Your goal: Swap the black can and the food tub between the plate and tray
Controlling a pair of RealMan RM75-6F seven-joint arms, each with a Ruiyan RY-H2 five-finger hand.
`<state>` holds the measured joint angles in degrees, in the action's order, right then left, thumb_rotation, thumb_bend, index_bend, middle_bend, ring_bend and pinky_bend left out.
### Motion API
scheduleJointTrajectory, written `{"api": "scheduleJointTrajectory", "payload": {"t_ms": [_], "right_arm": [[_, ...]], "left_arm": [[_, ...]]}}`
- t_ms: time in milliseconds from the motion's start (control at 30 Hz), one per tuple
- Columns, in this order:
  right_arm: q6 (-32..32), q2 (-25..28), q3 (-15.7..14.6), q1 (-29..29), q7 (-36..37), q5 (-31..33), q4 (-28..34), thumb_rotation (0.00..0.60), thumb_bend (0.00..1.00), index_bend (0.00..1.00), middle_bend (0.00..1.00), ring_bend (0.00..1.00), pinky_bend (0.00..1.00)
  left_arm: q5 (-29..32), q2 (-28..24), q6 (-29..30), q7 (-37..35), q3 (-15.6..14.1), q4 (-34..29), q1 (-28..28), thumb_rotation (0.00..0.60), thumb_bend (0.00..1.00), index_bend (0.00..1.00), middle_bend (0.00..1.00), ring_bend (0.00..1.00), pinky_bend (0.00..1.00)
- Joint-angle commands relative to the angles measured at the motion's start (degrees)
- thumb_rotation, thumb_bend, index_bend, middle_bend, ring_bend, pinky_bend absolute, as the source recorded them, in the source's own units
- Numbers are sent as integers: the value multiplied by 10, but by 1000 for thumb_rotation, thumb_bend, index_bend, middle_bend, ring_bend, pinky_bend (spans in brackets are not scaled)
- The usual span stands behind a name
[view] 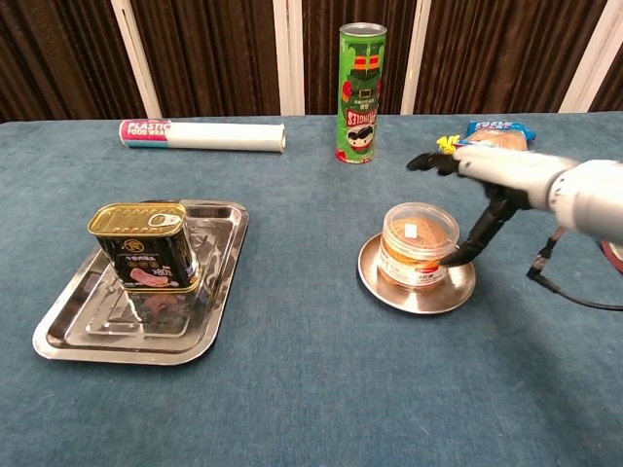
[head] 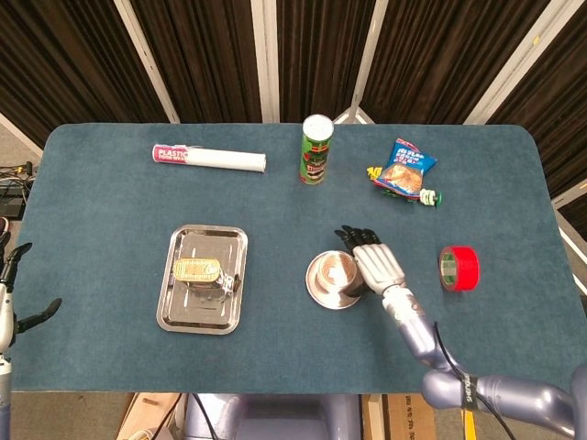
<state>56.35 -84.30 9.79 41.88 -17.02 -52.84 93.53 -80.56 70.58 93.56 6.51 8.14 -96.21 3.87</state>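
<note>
The black can (head: 199, 270) (view: 146, 245) stands upright in the steel tray (head: 174, 312) (view: 78, 341) on the table's left side. The clear food tub (head: 336, 269) (view: 419, 243) sits on the round steel plate (head: 321, 291) (view: 419, 297) near the middle. My right hand (head: 371, 261) (view: 477, 185) is just right of the tub with its fingers spread apart and holds nothing; its lowest finger reaches down by the tub's right side. My left hand (head: 11, 293) shows only at the far left edge of the head view, fingers apart and empty.
A green chips tube (head: 315, 149) (view: 361, 92) stands at the back centre. A plastic wrap roll (head: 209, 158) (view: 202, 134) lies back left. A snack bag (head: 404, 169) lies back right. A red tape roll (head: 458, 268) lies right of the plate.
</note>
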Motion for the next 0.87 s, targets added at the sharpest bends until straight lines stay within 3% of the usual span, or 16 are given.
{"api": "scheduleJointTrajectory", "payload": {"t_ms": [33,167,300,367,567,867], "right_arm": [[109,67,-16,-66,10,-67,73,600,0,0,0,0,0],[259,104,-71,-165,57,-198,75,600,0,0,0,0,0],[336,106,-126,-231,69,-274,17,600,0,0,0,0,0],[349,104,-136,-247,70,-288,-1,600,0,4,0,0,0],[361,101,-132,-265,36,-306,-42,600,0,11,0,0,0],[353,125,-123,-282,44,-318,-13,600,0,12,0,0,0]], "left_arm": [[0,-3,-2,3,-1,-2,-1,600,160,178,0,0,51],[10,-13,-14,19,-8,-20,-4,600,160,178,0,0,50],[17,-21,-21,46,-19,-46,-9,600,160,178,0,0,50],[20,-23,-20,60,-25,-57,-14,600,160,178,0,0,50],[12,-22,-8,83,-36,-74,-26,600,160,178,0,0,50],[-12,-19,-27,53,-40,-49,-16,600,160,178,0,0,50]]}}
